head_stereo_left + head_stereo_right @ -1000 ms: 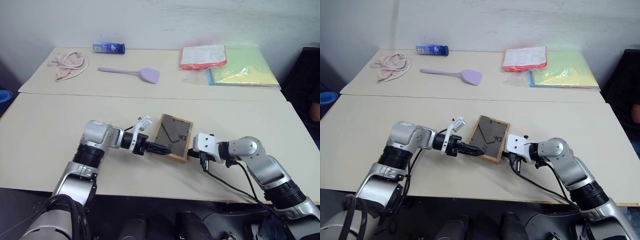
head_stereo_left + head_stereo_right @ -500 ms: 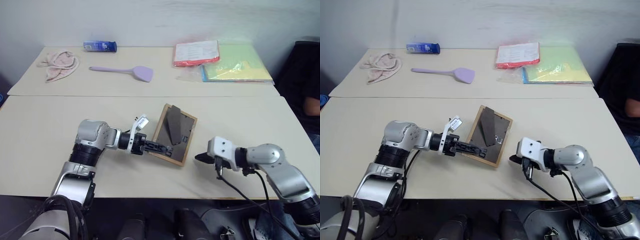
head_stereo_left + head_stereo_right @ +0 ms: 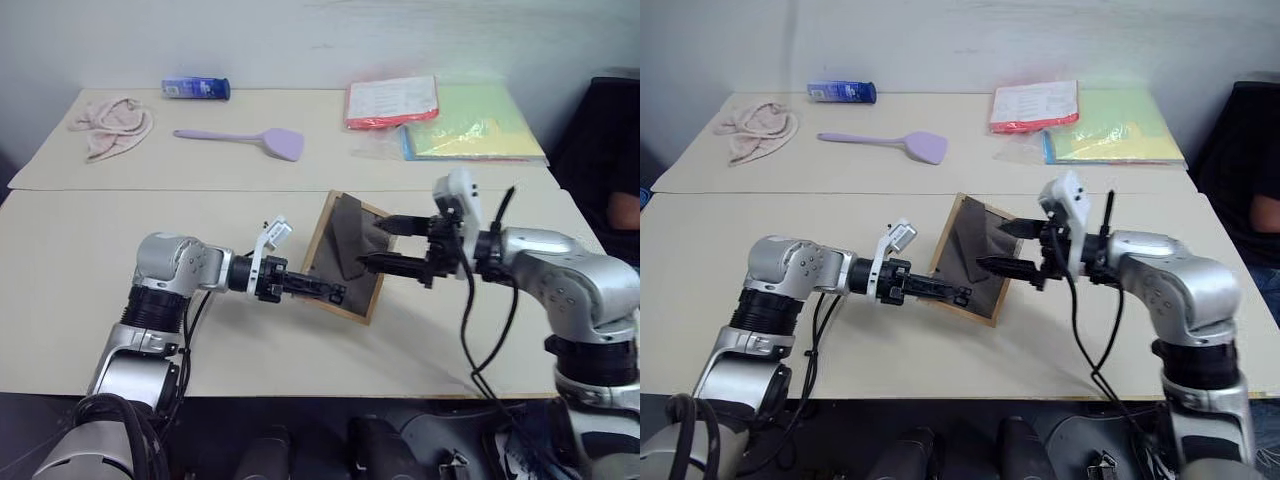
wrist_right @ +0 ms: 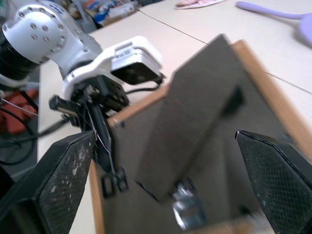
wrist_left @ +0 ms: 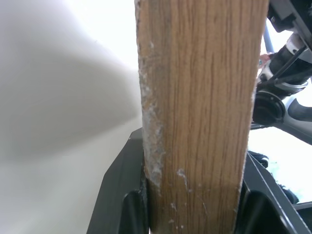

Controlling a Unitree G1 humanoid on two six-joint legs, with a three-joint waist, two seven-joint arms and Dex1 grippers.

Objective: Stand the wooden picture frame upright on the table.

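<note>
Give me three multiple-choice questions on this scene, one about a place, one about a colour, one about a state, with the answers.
1. Where does the spatula lie?
A. between the cloth and the paper stack
B. under the frame
C. in the right gripper

2. What colour is the frame's back panel?
A. red
B. dark grey
C. lilac

3. How does the left gripper stand?
A. open above the table
B. shut on nothing
C. shut on the frame's wooden rim

Answers: 1 A, it lies on the far table between them. 2 B, the panel facing the open right gripper is dark grey. 3 C, the left wrist view shows the rim pinched between both fingers.
</note>
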